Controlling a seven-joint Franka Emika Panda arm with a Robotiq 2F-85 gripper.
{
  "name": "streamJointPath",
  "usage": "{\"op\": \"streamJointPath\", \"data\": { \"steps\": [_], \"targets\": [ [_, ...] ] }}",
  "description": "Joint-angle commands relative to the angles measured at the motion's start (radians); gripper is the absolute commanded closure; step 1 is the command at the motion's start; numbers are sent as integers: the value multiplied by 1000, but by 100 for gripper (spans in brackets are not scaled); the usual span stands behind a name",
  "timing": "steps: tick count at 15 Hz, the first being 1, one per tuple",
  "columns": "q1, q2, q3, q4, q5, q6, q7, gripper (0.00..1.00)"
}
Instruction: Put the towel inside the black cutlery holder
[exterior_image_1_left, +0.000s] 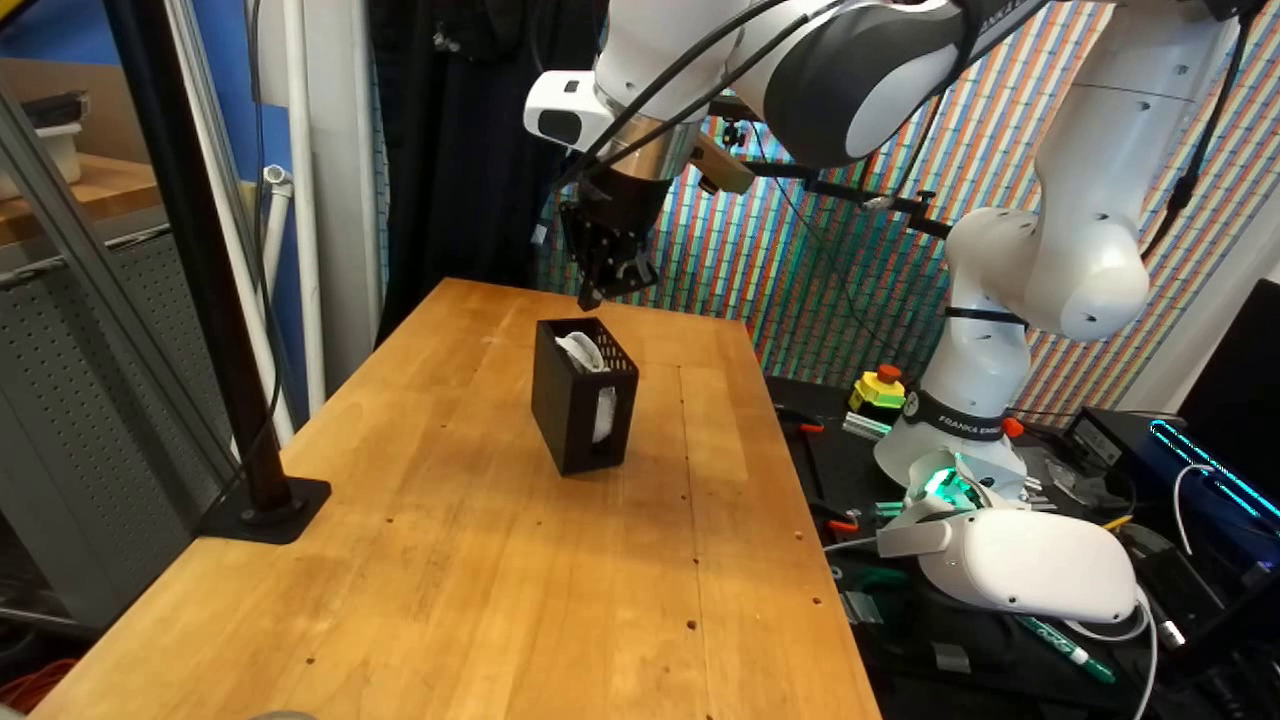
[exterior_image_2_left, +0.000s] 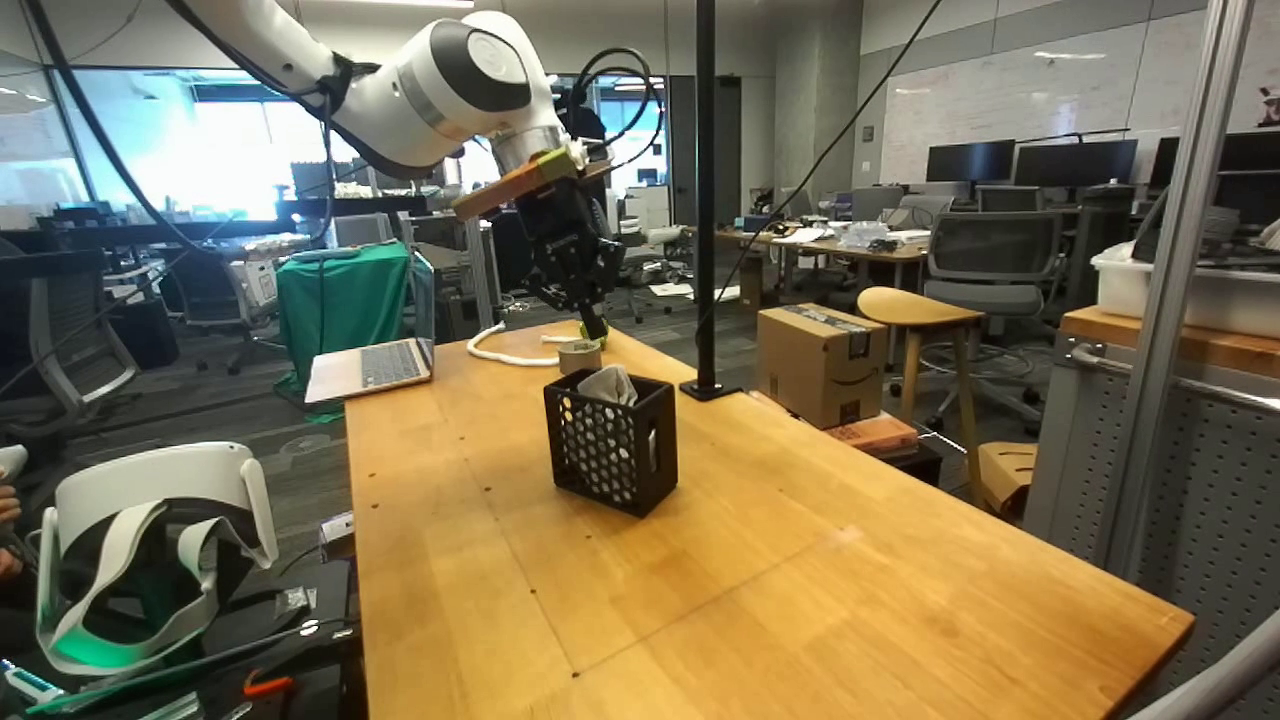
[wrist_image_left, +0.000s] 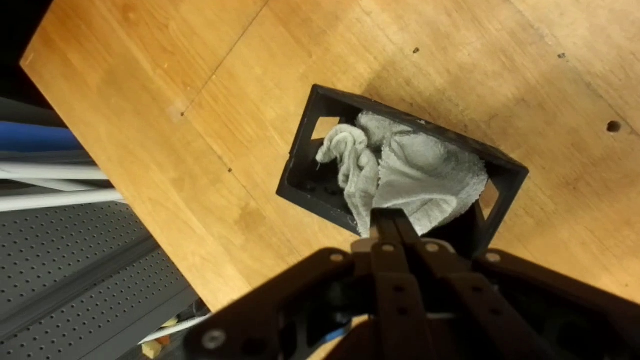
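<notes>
The black cutlery holder (exterior_image_1_left: 552, 400) stands upright on the wooden table in both exterior views, with its perforated side (exterior_image_2_left: 655, 480) partly in sight. Bunched inside it is the white towel (wrist_image_left: 425, 165); a fold of the towel (exterior_image_2_left: 608, 385) pokes up at the top opening, and some white shows through the slot in the end wall. From above, dark space inside the holder (wrist_image_left: 320, 207) is left at both ends of the cloth. My gripper (wrist_image_left: 390, 215) is shut with its fingertips together and nothing held. In both exterior views the gripper (exterior_image_1_left: 590, 300) hangs above the holder's top, apart from it.
A black post on a flat base (exterior_image_1_left: 265, 510) stands at the table's edge. Beyond the holder are a tape roll (exterior_image_2_left: 578, 357), a white cord (exterior_image_2_left: 510, 358) and a laptop (exterior_image_2_left: 385, 365). A white headset (exterior_image_1_left: 1040, 565) lies beside the table.
</notes>
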Motion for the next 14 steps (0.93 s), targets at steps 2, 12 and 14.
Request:
{"op": "streamJointPath", "data": {
  "steps": [2,12,14],
  "targets": [
    [-10,76,-16,52,-7,64,-13,95],
    [-7,97,-28,31,12,83,3,95],
    [-5,93,-25,25,16,83,7,95]
  ]
}}
